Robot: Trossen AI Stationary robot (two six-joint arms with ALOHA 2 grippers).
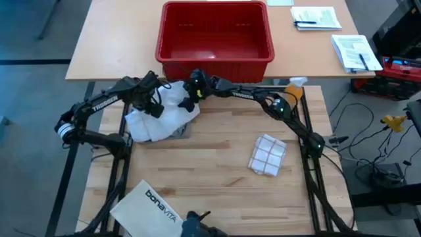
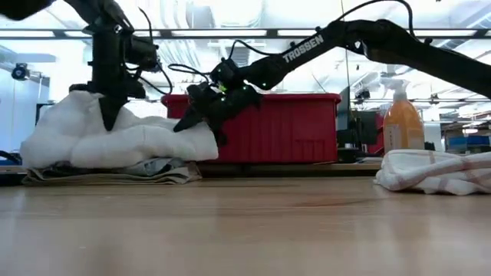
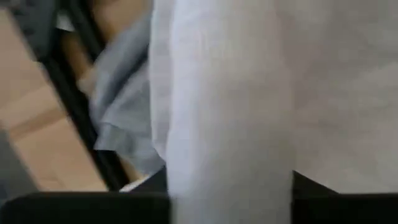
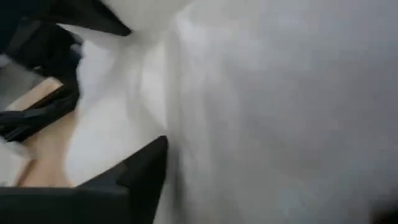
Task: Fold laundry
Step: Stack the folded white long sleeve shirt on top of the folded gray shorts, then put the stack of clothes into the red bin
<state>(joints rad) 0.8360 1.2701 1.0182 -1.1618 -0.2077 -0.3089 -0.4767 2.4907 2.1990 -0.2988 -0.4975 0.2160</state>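
Both hands (image 1: 172,99) on white shirt (image 1: 161,115)

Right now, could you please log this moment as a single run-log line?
left gripper down on white shirt | right gripper at shirt's far edge | grey and khaki pieces underneath | folded checked towel aside

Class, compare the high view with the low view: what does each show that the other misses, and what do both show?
Only the high view shows the bonavita box at the table's near edge and the papers on the far table. Only the low view shows the khaki piece under the white shirt, plus the room's ceiling. Both share the shirt, the red bin, the checked cloth, the spray bottle, and the left gripper and right gripper at the shirt.
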